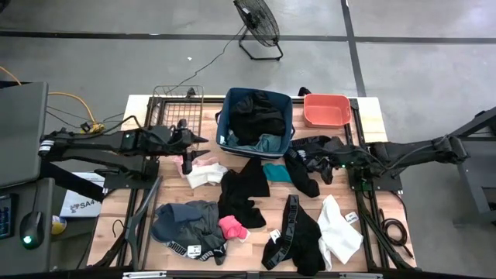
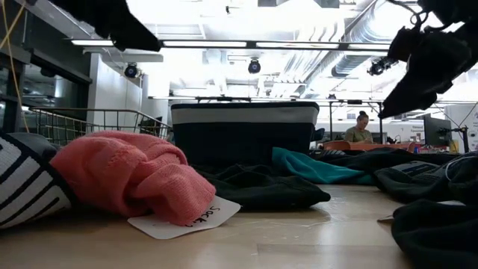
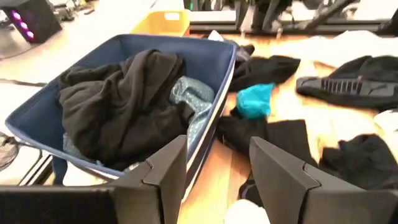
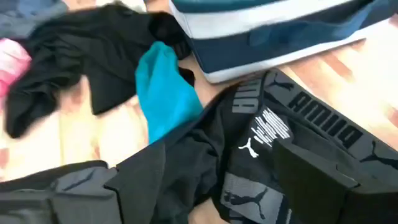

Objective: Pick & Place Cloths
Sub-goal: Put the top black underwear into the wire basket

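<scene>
The cloths lie scattered on the wooden table: a teal piece [image 1: 277, 172], a bright pink one [image 1: 232, 227], a white one [image 1: 341, 229] and several black ones. More black and grey-blue cloths [image 1: 258, 116] fill the blue bin [image 1: 226, 116]. My left gripper [image 1: 200, 140] stands open just left of the bin with nothing between its fingers [image 3: 168, 168]. My right gripper [image 1: 319, 167] hangs open above a black garment with a printed waistband [image 4: 267, 130], right of the teal piece [image 4: 165, 93]. Whether its fingers touch that garment does not show.
A coral tub [image 1: 325, 110] stands at the far right beside the bin. A wire basket [image 1: 177, 108] sits at the far left. In the low view the pink cloth [image 2: 127, 175] with its paper tag lies near the front edge. A fan [image 1: 257, 23] stands on the floor beyond the table.
</scene>
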`<state>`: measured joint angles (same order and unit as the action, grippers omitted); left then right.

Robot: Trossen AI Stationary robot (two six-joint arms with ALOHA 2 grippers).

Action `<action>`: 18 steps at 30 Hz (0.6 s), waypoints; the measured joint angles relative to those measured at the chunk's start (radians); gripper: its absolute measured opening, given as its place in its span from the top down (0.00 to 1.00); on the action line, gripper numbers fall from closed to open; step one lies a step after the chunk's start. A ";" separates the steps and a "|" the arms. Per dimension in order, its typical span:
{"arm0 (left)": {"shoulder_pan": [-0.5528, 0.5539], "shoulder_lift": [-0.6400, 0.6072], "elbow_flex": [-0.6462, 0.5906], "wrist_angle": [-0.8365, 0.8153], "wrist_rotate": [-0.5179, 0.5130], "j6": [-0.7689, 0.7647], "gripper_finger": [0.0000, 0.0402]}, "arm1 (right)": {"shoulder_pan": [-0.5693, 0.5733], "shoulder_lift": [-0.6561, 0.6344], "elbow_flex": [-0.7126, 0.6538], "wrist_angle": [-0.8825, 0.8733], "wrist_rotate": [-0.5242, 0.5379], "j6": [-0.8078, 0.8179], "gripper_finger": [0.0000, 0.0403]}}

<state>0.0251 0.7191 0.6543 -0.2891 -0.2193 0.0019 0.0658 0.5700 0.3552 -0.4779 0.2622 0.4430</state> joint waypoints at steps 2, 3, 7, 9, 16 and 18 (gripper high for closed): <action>0.000 -0.026 -0.027 0.013 0.000 -0.007 0.58 | 0.000 0.033 0.003 -0.001 0.000 0.000 0.29; 0.000 -0.034 -0.036 0.012 0.000 -0.009 0.58 | 0.000 0.052 0.004 0.000 -0.002 0.001 0.29; 0.000 -0.049 -0.060 0.017 0.018 -0.015 0.58 | -0.004 0.138 0.004 -0.016 0.025 0.028 0.29; 0.000 -0.049 -0.062 0.029 0.029 -0.014 0.58 | -0.015 0.192 0.004 -0.020 0.060 0.029 0.29; 0.000 -0.049 -0.062 0.033 0.031 -0.014 0.58 | -0.065 0.366 0.005 -0.009 0.156 0.039 0.29; 0.000 -0.049 -0.062 0.032 0.031 -0.014 0.58 | -0.084 0.403 0.005 0.002 0.166 0.063 0.29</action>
<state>0.0254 0.6704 0.5919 -0.2567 -0.1886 -0.0116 -0.0179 0.9732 0.3603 -0.4754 0.4282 0.5065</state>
